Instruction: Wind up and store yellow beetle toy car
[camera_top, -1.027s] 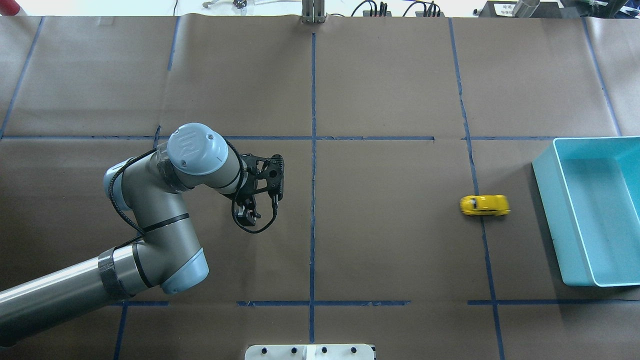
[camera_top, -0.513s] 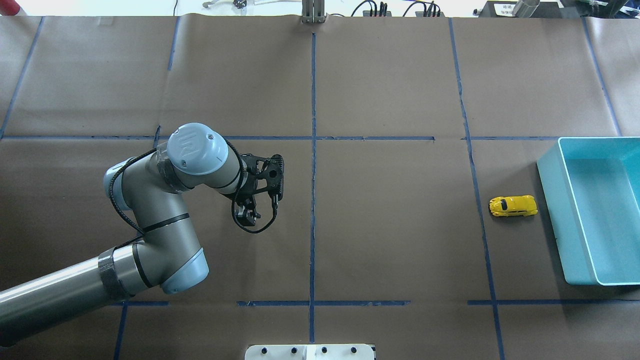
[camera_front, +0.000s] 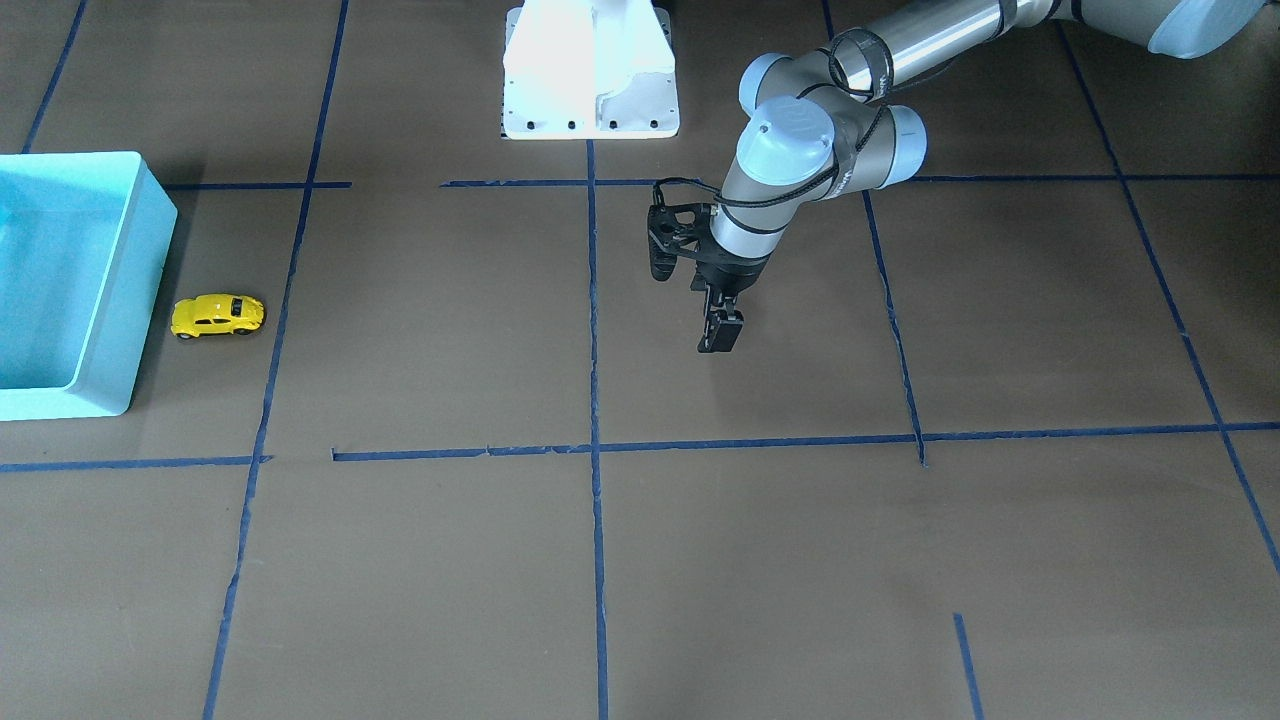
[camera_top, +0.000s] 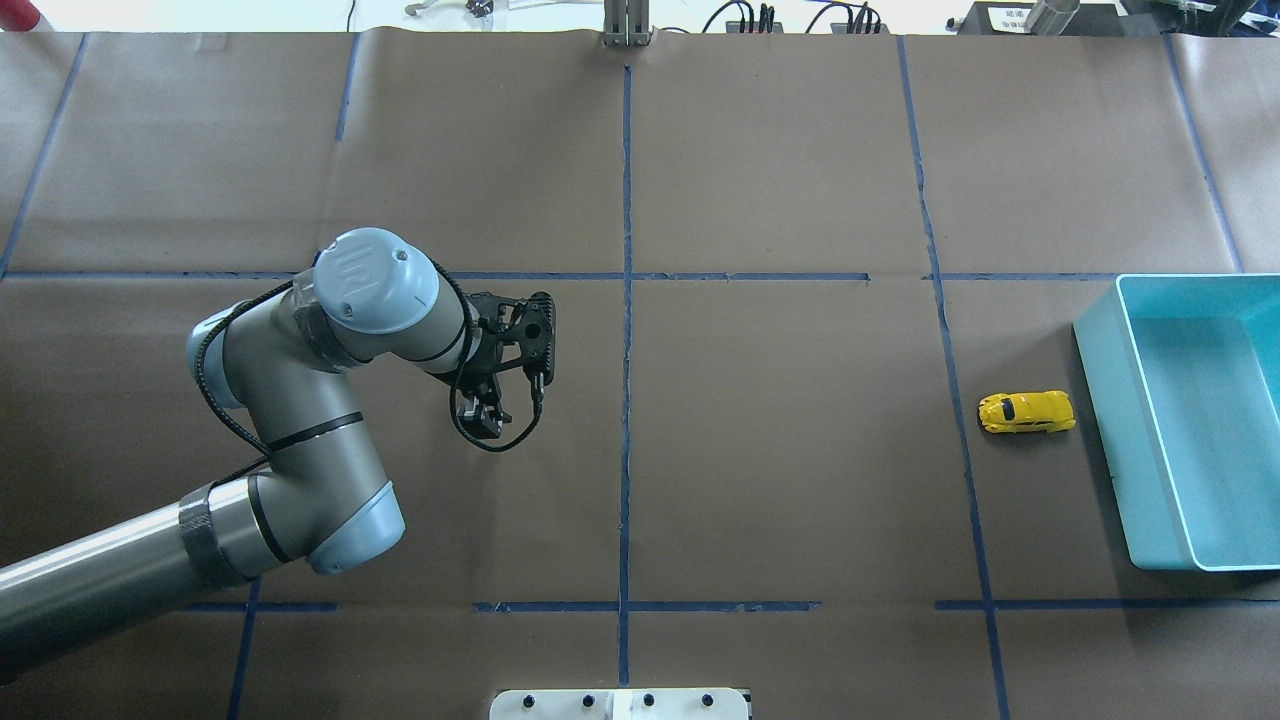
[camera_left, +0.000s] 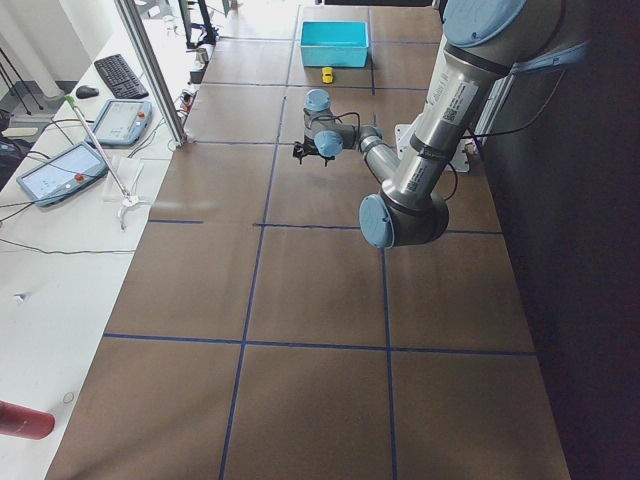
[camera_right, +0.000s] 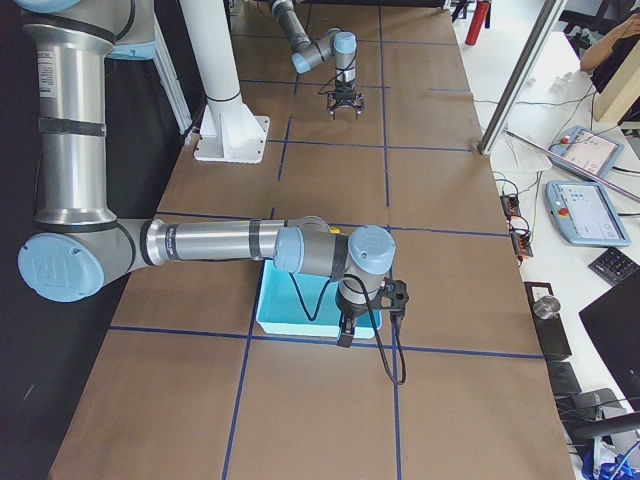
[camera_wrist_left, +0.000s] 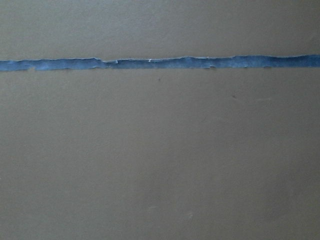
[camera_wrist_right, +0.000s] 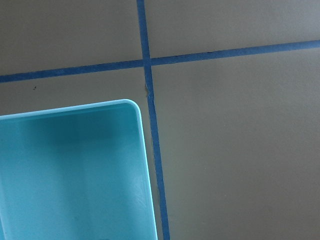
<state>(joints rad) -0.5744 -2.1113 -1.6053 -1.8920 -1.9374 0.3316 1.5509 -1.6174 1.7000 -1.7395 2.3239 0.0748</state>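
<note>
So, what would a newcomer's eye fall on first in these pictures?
The bright yellow beetle toy car stands out on the brown table, beside the turquoise bin at the overhead view's right. Next comes the big grey left arm, its end effector hanging above the table left of centre, far from the car.

The worktop (camera_top: 780, 150) is covered in brown paper, marked into rectangles by blue tape lines (camera_top: 626, 400). Cables (camera_top: 760, 18) sit along its far edge. In the left side view a white surface (camera_left: 60, 270) beside it carries 2 tablets (camera_left: 58, 170), a keyboard (camera_left: 118, 75) and loose wires. A metal post (camera_left: 155, 75) rises at the worktop's edge. The light is bright and even.
</note>
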